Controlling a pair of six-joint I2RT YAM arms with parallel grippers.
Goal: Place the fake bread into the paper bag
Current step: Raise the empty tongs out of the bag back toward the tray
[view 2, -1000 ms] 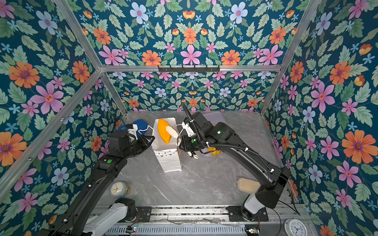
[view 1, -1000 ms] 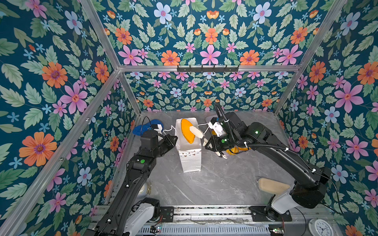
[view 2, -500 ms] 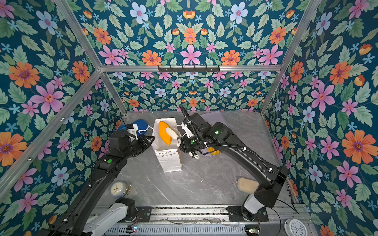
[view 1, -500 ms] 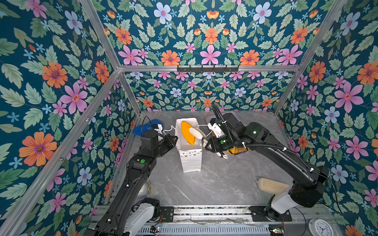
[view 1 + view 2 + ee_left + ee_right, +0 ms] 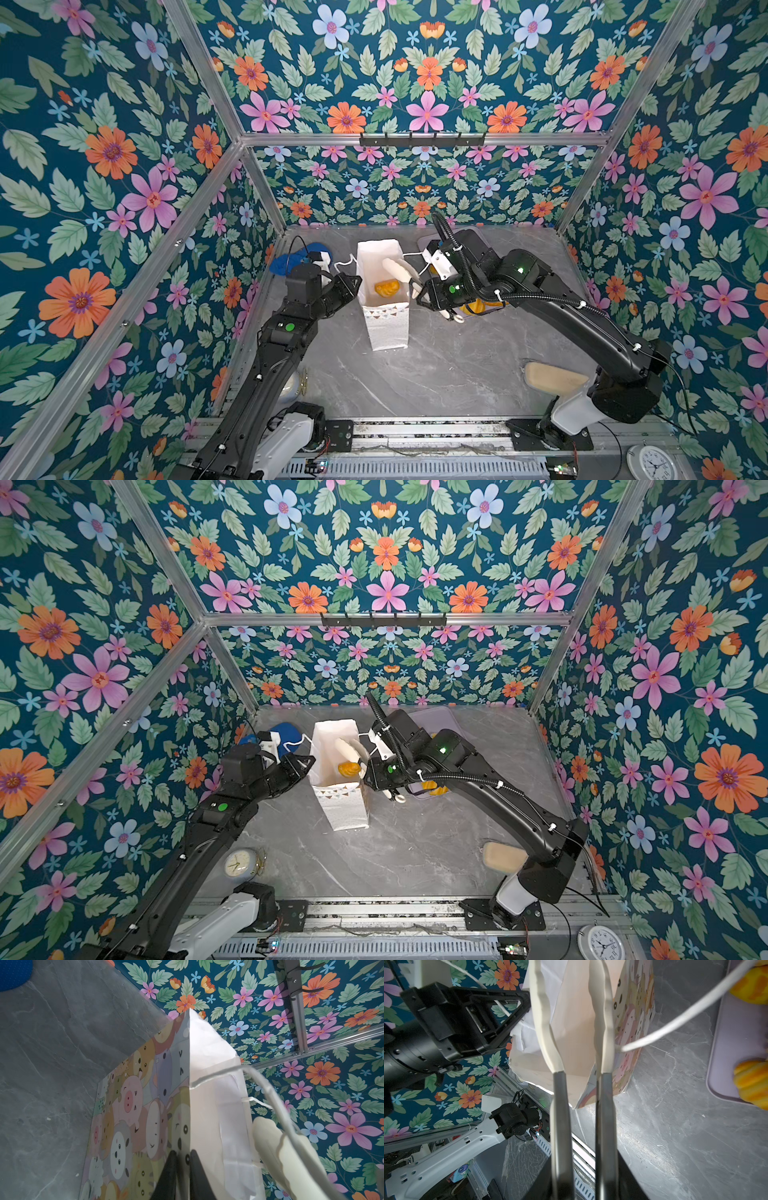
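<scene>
- Your left gripper (image 5: 183,1153) has its jaws almost shut, pinching the top edge of the paper bag (image 5: 384,328). Your right gripper (image 5: 424,299) holds a pair of tongs, their arms a little apart with nothing between them.
- Heads up on what you can't see: the right arm covers most of the lilac tray (image 5: 724,1043) in both top views, so only scraps of fake bread (image 5: 477,308) peek out under it. The bag's bottom is out of sight too.
- The right wrist view cuts the tongs' white ends (image 5: 544,1022) off at the frame edge, tips included.
- The bag stands upright mid-table: white inside, bunting band on the front, cartoon animal faces on the side panels, cord handles (image 5: 675,1028) loose.
- One glossy orange-yellow piece (image 5: 386,289) sits down inside the bag, and two ridged yellow-orange ones (image 5: 751,1082) lie on the tray nearby.
- The tongs' tips hang over the bag's open mouth, off the bread; can't tell if they brush the rim.
</scene>
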